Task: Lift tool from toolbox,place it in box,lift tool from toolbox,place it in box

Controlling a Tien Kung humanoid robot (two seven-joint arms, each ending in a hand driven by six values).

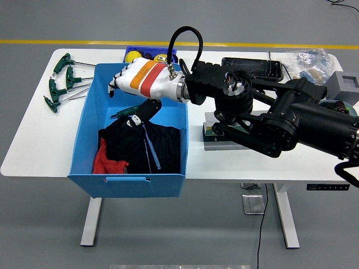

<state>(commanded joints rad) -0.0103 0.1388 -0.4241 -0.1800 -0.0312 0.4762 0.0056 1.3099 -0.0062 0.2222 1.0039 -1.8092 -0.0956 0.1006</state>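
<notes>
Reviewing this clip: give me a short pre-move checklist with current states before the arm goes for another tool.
1. Right hand empty, fingers spread: ok.
2. Right hand raised above the blue box rim: ok.
3. Green-handled tool lies inside the box on the dark clothing: ok.
4. Green-handled tools on the table left of the box, unobstructed: ok.
5. Left hand position: cannot tell, not in view.
6. Toolbox contents behind the arm: cannot tell.
</notes>
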